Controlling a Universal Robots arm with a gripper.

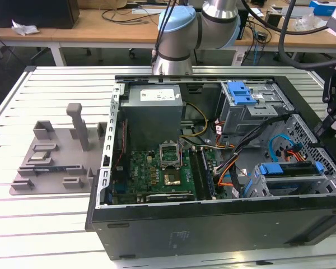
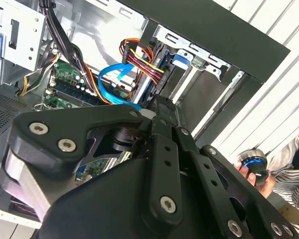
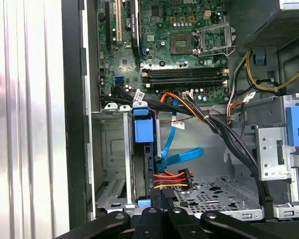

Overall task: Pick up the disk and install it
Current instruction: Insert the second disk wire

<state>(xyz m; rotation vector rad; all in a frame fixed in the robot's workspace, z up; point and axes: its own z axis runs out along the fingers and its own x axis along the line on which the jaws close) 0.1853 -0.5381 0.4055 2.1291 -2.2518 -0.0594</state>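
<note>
Hanging just above the near-right corner of the open computer case (image 1: 213, 235), the gripper (image 3: 159, 215) shows its linkage in both wrist views. Whether it is open or closed cannot be told, nor whether it touches anything. Directly beyond it the disk (image 3: 145, 169) stands edge-on in the drive cage (image 1: 325, 182), its blue bracket showing at both ends. Assessment: rigid, fairly heavy for its size, smooth metal faces, shock-sensitive. Best gripped across the bracketed long edges, clear of the cables (image 3: 172, 179) beside it.
</note>
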